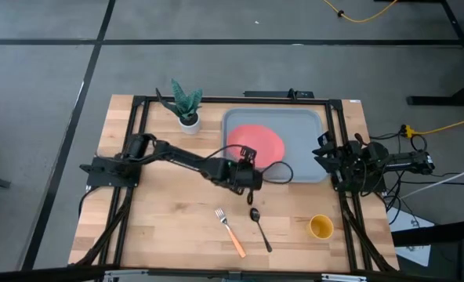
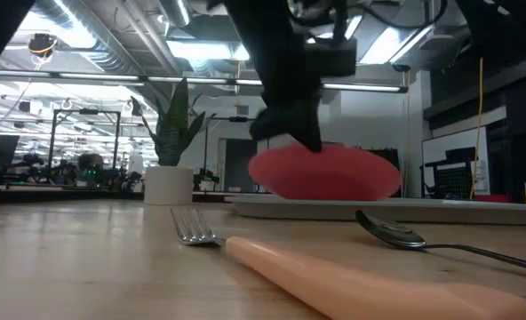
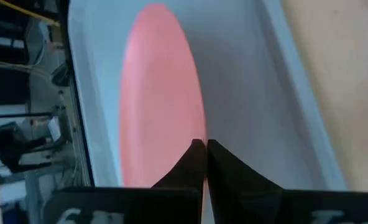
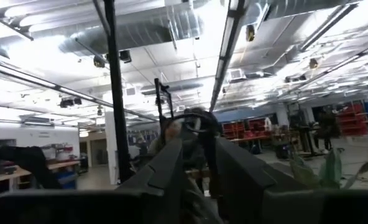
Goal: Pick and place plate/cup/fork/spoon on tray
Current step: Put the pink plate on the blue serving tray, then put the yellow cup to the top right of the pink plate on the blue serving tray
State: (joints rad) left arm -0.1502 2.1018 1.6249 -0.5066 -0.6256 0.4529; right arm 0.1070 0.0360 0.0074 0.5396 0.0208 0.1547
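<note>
The coral-red plate (image 1: 257,139) is over the left half of the light blue-grey tray (image 1: 302,129), tilted in the low view (image 2: 334,173). My left gripper (image 1: 246,157) is shut on the plate's near rim and also shows in the low view (image 2: 303,133). The fork (image 1: 230,232) with its tan handle, the dark spoon (image 1: 260,229) and the yellow cup (image 1: 320,227) rest on the wooden table near its front edge. My right gripper (image 1: 326,153) waits by the tray's right rim, pointing up, fingers apart and empty. My left gripper pinches the plate's rim (image 3: 195,135) on the plate's near side between its two fingers (image 3: 224,168). The fingers come from the table's near left, slanting down. The plate sits tilted in the hold above the tray; I cannot tell whether its far edge touches the tray.
A small white pot with a green plant (image 1: 187,106) stands at the far side, left of the tray. A black cable (image 1: 279,171) loops by the tray's near rim. The dark frame rails (image 1: 138,141) run along the table's sides.
</note>
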